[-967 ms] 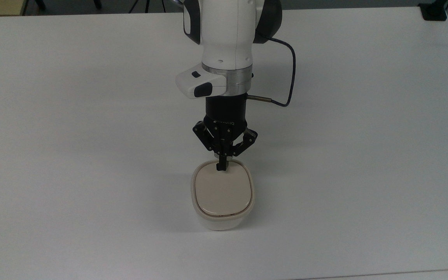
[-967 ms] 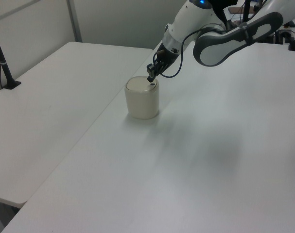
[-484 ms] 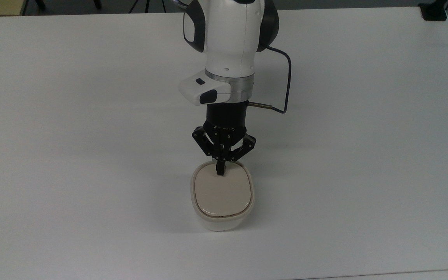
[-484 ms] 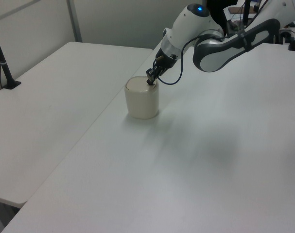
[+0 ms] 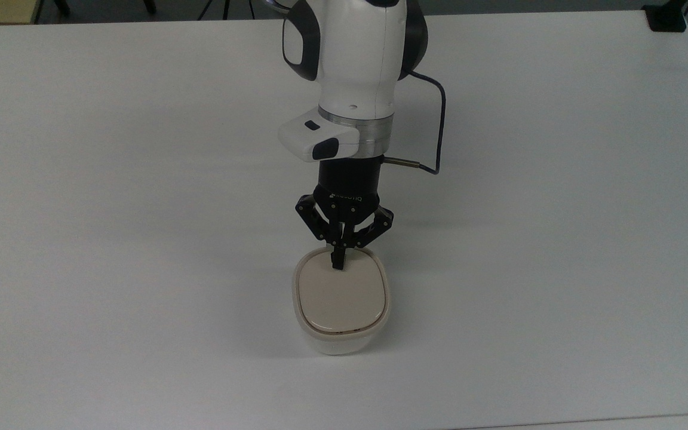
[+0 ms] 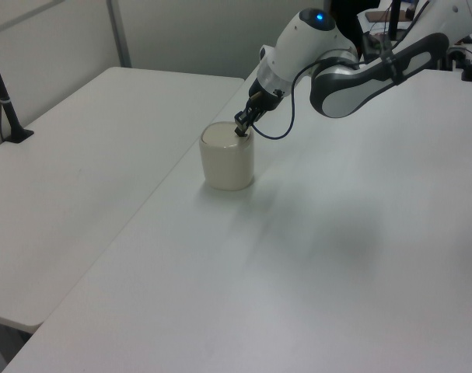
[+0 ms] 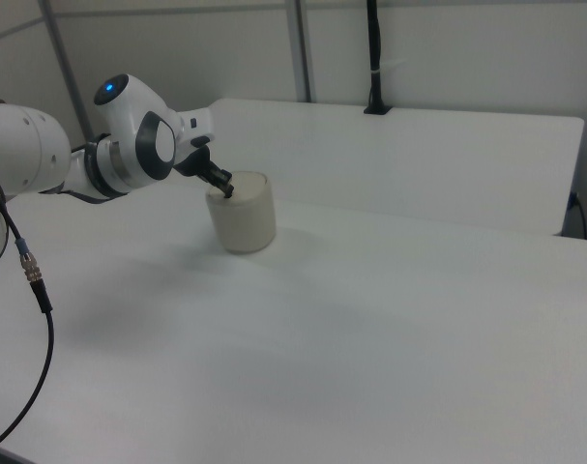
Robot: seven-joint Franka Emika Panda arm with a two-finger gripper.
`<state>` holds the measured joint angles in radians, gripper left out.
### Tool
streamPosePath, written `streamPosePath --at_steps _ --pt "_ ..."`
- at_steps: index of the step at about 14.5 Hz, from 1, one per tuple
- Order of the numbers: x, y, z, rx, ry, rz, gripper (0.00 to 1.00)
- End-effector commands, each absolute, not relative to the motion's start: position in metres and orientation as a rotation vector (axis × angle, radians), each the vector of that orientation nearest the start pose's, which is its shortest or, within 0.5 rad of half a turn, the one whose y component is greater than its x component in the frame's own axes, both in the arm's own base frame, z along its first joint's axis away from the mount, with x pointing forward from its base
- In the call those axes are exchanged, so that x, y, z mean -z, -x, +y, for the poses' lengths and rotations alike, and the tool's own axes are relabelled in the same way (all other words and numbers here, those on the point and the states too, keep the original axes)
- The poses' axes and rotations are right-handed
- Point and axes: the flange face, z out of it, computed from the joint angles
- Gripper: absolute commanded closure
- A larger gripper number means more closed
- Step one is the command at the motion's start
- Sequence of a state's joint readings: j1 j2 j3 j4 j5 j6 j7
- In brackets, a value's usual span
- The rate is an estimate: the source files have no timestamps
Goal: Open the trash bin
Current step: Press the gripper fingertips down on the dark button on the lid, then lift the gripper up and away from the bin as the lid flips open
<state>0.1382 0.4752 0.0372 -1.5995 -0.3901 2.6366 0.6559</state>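
Note:
The trash bin (image 5: 341, 334) (image 6: 228, 163) (image 7: 243, 220) is a small cream-white tub with a flat beige lid (image 5: 341, 297), standing on the white table. The lid lies shut and level. My gripper (image 5: 338, 264) (image 6: 239, 133) (image 7: 226, 189) is shut, its black fingertips together and pointing down onto the lid's far edge in the top view, where they cover the spot they touch. The white arm reaches in from the top view's upper side.
The white table (image 5: 141, 239) is bare around the bin. A black cable (image 5: 439, 125) loops off the wrist. A second white table (image 6: 80, 155) adjoins at the left view's left, and a black post clamp (image 6: 10, 116) stands on its edge.
The arm has come down and forward slightly, bringing the shut fingertips from just above the lid's far edge onto it. The lid is still down.

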Motion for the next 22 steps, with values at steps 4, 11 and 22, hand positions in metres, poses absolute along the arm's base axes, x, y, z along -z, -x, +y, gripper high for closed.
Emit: streamPosePath --at_steps 4,11,22 --pt "-0.420 -0.710 0.124 0.957 2.983 0.376 1.00" --pt "-0.536 -0.680 0.093 0.865 2.903 0.659 0.97" --pt "-0.610 -0.572 0.064 0.191 3.042 0.526 0.05"
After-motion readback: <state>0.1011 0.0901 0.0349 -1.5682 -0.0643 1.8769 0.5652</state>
